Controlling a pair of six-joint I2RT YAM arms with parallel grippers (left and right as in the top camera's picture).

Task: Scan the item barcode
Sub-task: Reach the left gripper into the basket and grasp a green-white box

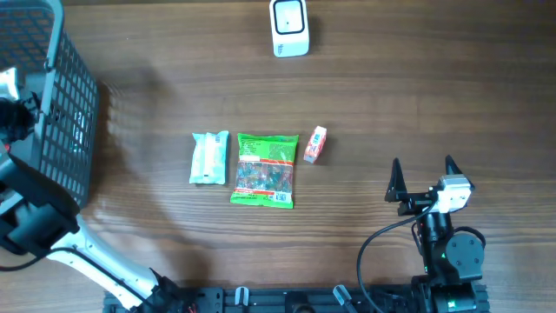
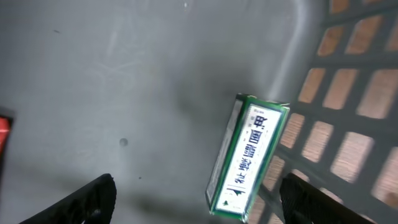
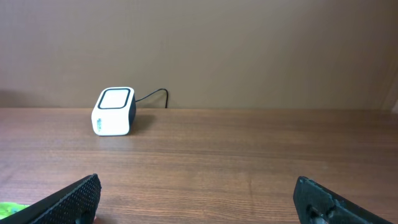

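Observation:
A small white box with green edges and printed characters (image 2: 249, 155) lies tilted on the grey floor of the basket (image 2: 93, 74), against its mesh wall. My left gripper (image 2: 202, 199) hangs over it, open, its fingers well apart on either side of the box's near end and not touching it. The white barcode scanner (image 1: 289, 28) stands at the far middle of the table; the right wrist view shows the scanner (image 3: 114, 112) ahead to the left. My right gripper (image 1: 423, 169) stands open near the front right, nothing between its fingers (image 3: 74, 199).
The dark mesh basket (image 1: 69, 96) stands at the table's left edge. In mid-table lie a white-green packet (image 1: 208, 157), a green candy bag (image 1: 265, 169) and a small red-white box (image 1: 314, 144). A red thing (image 2: 4, 134) shows at the basket floor's left edge.

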